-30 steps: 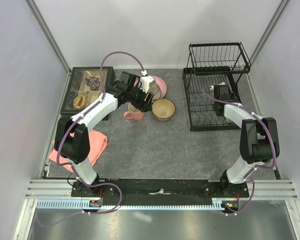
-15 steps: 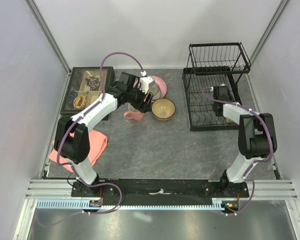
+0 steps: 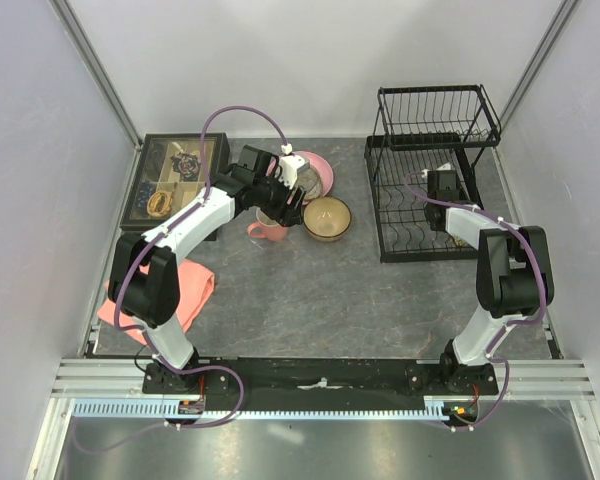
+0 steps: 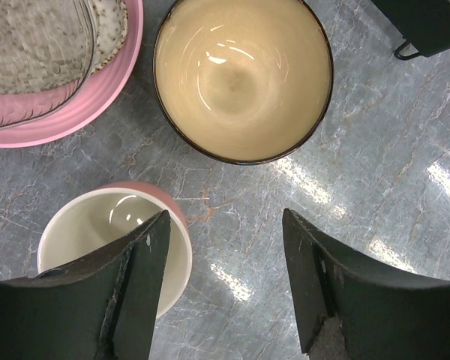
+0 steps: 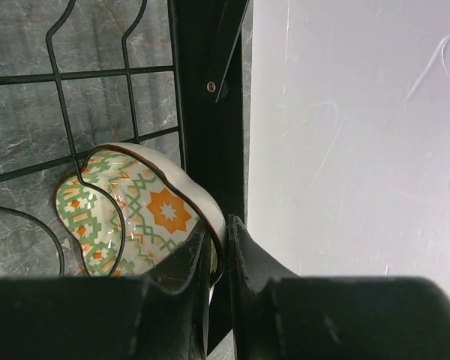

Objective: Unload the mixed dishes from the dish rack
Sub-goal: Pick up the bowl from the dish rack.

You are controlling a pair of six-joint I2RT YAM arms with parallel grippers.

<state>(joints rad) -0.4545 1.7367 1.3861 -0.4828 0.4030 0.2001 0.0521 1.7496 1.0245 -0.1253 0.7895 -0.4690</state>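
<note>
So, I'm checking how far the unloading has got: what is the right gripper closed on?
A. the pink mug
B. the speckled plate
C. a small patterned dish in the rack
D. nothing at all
C: in the right wrist view, the right gripper pinches the rim of the small patterned dish, which is in the rack.

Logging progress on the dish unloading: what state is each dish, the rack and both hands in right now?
left hand: open, holding nothing.
right hand: shut on the patterned dish rim.
dish rack: holds the patterned dish.
mug: upright on the table.
bowl: upright on the table.
speckled plate: stacked on the pink plate.
</note>
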